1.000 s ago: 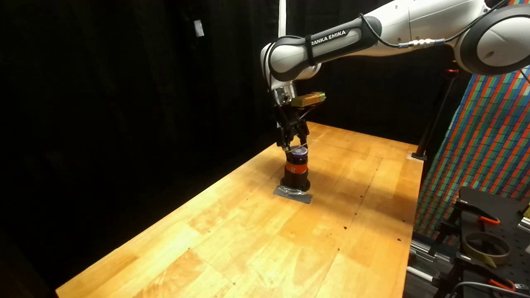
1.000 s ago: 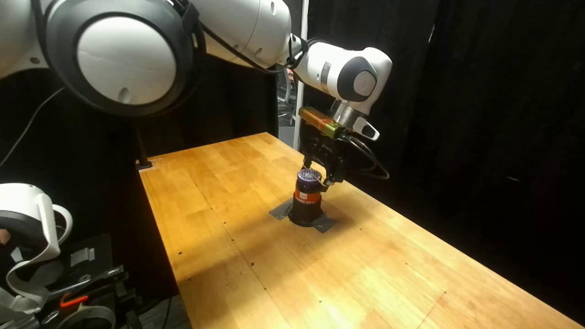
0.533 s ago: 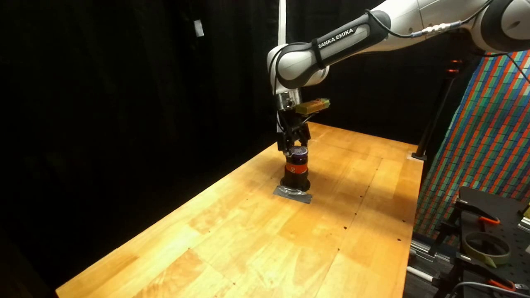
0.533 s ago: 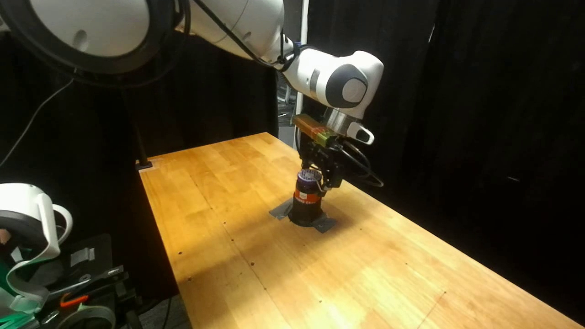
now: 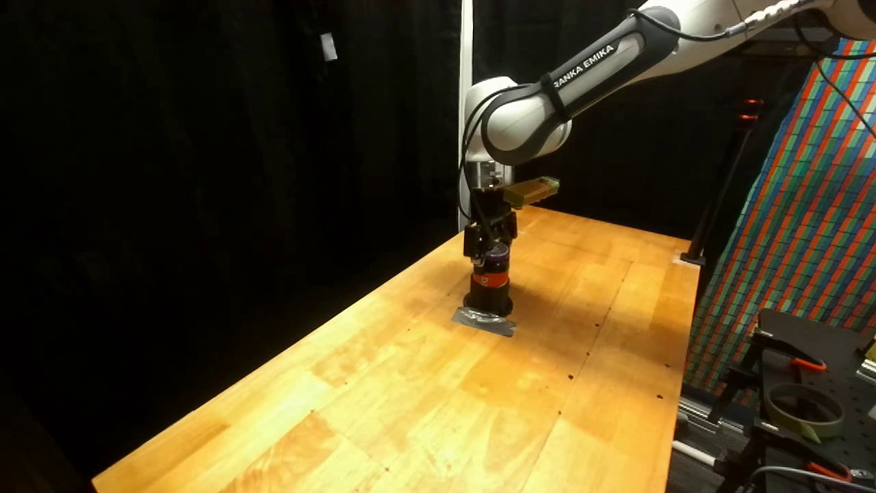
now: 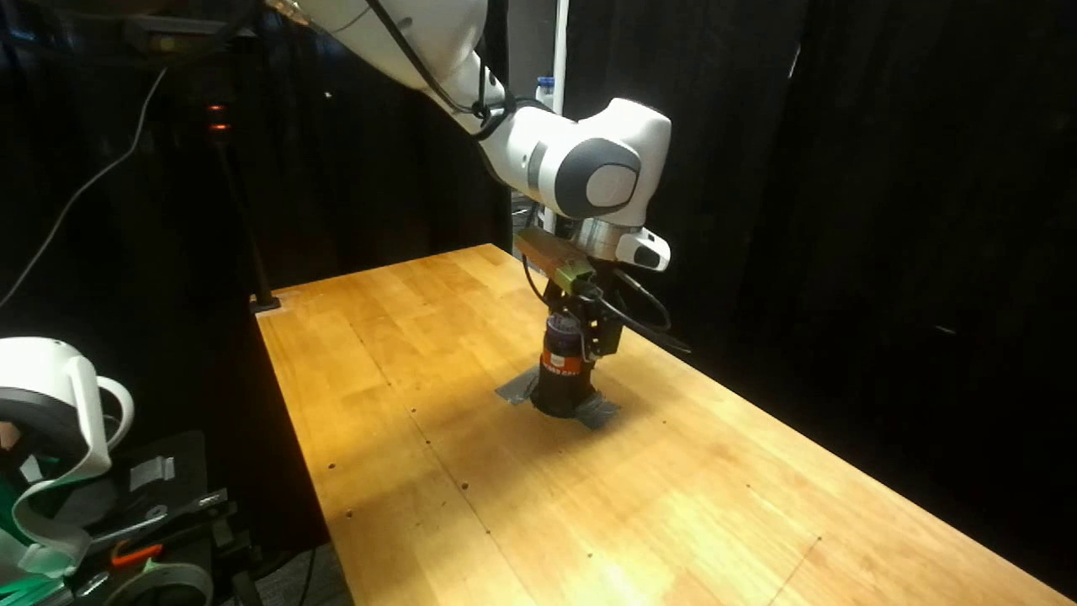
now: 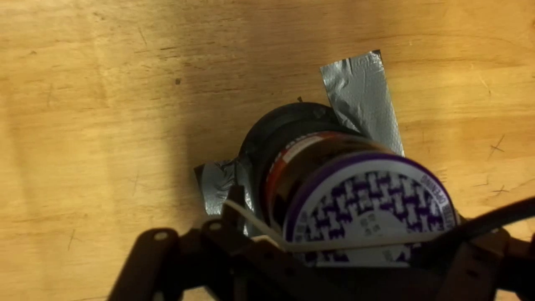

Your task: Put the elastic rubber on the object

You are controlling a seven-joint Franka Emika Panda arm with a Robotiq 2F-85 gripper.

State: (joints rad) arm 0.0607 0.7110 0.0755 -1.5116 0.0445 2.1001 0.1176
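Black curtains point(image 5: 205, 171) hang behind a wooden table point(image 5: 438, 411). On it the jar point(image 6: 564, 389), dark with an orange-red label point(image 5: 491, 279), stands upright, strips of grey tape point(image 7: 363, 96) at its foot. The hand point(image 5: 493, 241) is over it, fingers point(image 6: 607, 337) spread well apart to either side of the jar's top. In the wrist view a pale band point(image 7: 355, 243) runs from one finger across the lid point(image 7: 372, 200) towards the other; whether it touches the jar, and how firmly the fingers have hold of it, I cannot tell.
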